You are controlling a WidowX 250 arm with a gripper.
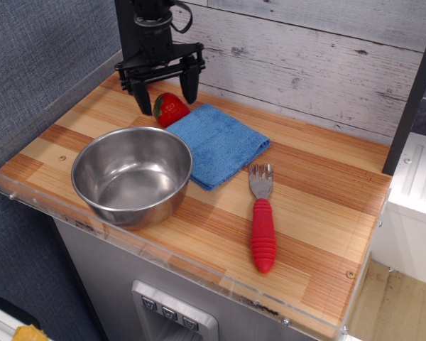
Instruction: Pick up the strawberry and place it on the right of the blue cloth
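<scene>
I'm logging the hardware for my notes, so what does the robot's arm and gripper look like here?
The gripper is all black: a horizontal crossbar carrying two tapered, wedge-shaped fingers that narrow toward their tips. Above it sits a dark cylindrical wrist section with a black cable looping off one side. No markings or labels are legible at this size.

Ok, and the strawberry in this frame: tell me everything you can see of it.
The small glossy red toy strawberry looks like smooth plastic, with a sliver of green cap showing at its left edge. It lies on the wooden tabletop near the back, against or just off the far left corner of the folded blue terry cloth and behind the steel bowl. The black gripper stands open astride it, one finger on each side; contact cannot be told. It is not lifted.
</scene>
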